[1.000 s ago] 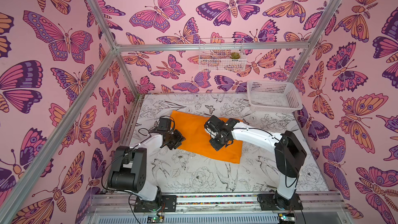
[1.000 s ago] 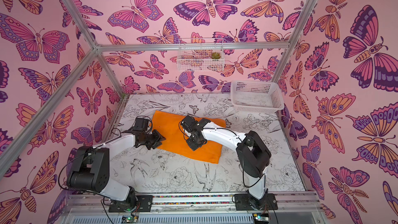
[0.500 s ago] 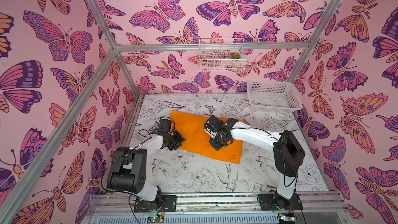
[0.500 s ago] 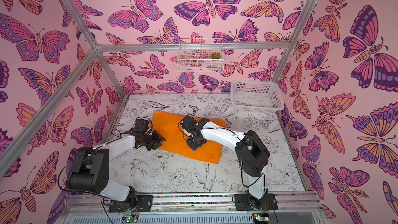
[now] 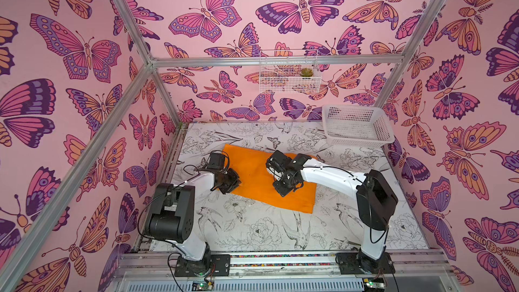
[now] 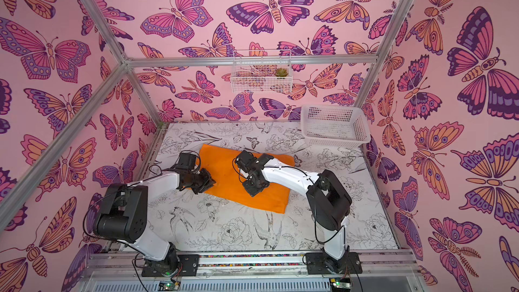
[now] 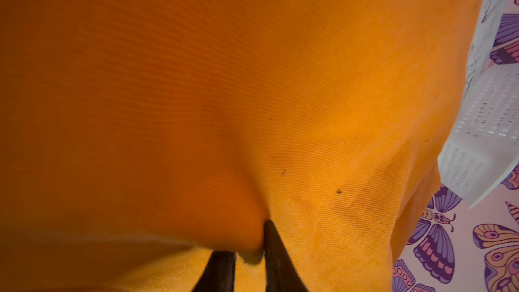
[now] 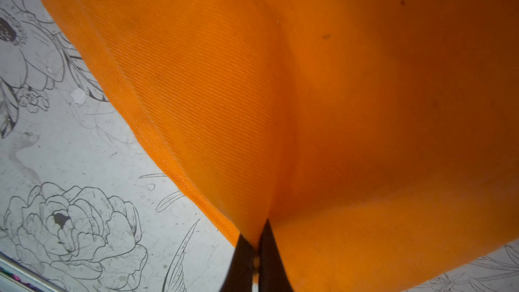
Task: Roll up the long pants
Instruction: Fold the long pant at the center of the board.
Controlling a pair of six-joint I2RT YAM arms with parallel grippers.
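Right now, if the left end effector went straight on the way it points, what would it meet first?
The pants: the left end effector is pinching a fold, and cloth fills the line ahead. What lies beyond is hidden.

In both top views, the left arm (image 5: 200, 178) hides the tips of the left claw (image 5: 229, 186). The right arm (image 5: 328, 176) hides those of the right claw (image 5: 283, 190) and part of the pants (image 5: 252, 172). In the wrist views, picture edges crop the pants and the claw fingers (image 7: 276, 262). The basket (image 7: 488, 125) is blurred and cropped.
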